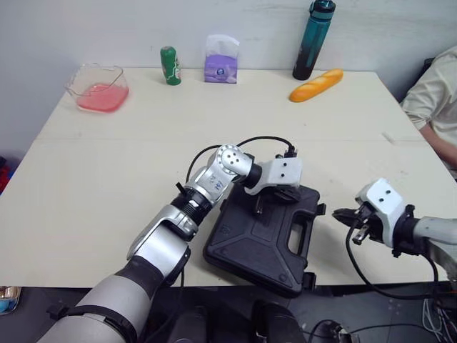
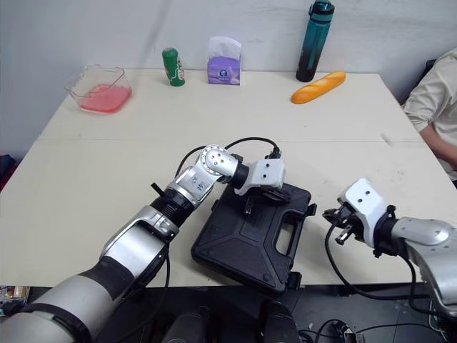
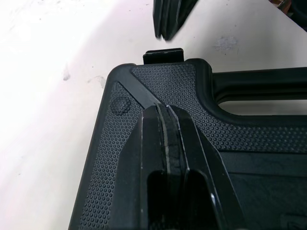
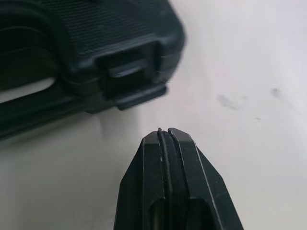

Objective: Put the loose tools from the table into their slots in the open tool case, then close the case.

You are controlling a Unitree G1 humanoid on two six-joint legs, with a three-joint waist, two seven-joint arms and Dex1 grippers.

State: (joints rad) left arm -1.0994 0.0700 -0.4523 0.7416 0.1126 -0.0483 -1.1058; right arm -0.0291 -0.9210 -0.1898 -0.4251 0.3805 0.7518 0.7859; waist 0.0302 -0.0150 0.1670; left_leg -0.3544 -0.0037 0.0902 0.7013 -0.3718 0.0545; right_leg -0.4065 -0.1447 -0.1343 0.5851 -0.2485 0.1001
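Observation:
The black tool case (image 1: 261, 239) lies closed at the table's near edge, its handle (image 1: 300, 227) toward the right. My left gripper (image 1: 261, 206) is shut and presses down on the lid; the left wrist view has its fingertips (image 3: 167, 112) on the textured lid (image 3: 144, 96) near a corner latch (image 3: 163, 55). My right gripper (image 1: 340, 215) is shut and empty, a little to the right of the case. In the right wrist view its fingertips (image 4: 167, 136) point at a side latch (image 4: 132, 72). No loose tools are on the table.
Along the table's far side stand a pink-filled clear container (image 1: 100, 88), a green can (image 1: 170, 65), a purple tissue pack (image 1: 221, 61), a teal bottle (image 1: 313, 39) and a bread loaf (image 1: 315, 85). A person's sleeve and arm (image 1: 435, 100) sits at the right edge.

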